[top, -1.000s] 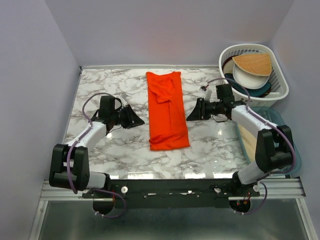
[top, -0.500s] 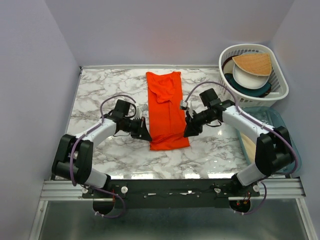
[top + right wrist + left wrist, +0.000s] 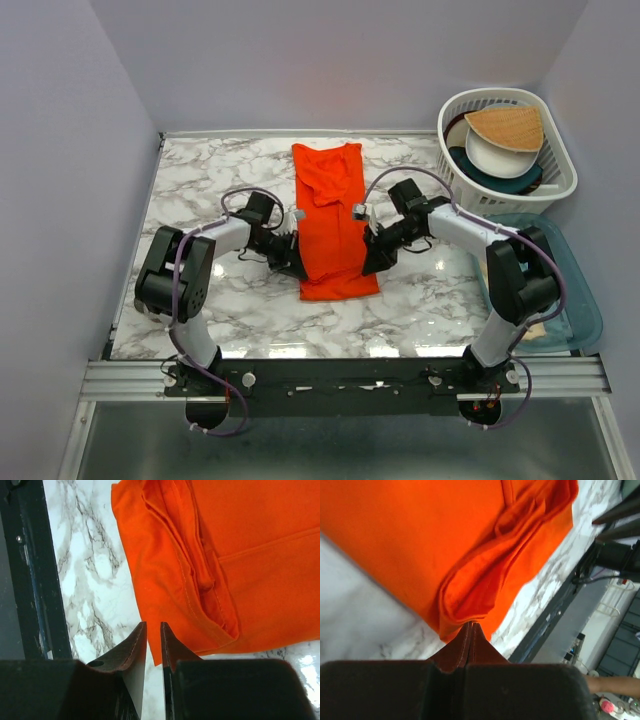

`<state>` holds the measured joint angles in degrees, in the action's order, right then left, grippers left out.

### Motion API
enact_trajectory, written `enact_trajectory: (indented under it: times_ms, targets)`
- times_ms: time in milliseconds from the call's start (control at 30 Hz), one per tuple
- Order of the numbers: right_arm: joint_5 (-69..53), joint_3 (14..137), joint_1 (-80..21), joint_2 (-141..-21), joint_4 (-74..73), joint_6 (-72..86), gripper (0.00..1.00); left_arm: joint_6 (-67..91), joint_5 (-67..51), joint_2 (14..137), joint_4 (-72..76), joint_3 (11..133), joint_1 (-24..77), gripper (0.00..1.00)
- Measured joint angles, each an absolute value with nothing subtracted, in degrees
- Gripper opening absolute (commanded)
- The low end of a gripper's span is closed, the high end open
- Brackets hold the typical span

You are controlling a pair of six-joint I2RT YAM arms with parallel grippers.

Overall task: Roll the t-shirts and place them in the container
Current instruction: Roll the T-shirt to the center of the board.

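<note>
Left gripper (image 3: pixel 471 626): jaws pressed together, tips against the left edge of the t-shirt (image 3: pixel 420 540) at its folded-over near end; possibly pinching fabric, the wrist view does not settle it. Right gripper (image 3: pixel 153 626): jaws a narrow slit apart, tips at the shirt's right edge near its corner. The shirt lies as a long orange strip across the middle of the marble table (image 3: pixel 200 180), between both grippers.

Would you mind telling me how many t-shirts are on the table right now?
1. The orange-red t-shirt lies folded in a long strip at the middle of the table; another could be hidden underneath.
</note>
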<state>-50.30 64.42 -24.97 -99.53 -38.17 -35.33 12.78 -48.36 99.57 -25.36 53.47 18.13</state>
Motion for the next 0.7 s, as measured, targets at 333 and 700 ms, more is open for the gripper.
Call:
enact_trajectory:
  times_ms: [333, 700]
  targets:
    - [-49.54, 67.72, -24.97, -100.95, -36.97, -33.39, 0.31, 12.51, -40.62, 104.97, -26.50, 65.21, 13.39, 0.26]
    - [-43.16, 61.25, -24.97, -82.78, -32.21, -32.60, 0.45, -22.00, -39.68, 73.63, -30.68, 50.63, 27.97, 0.52]
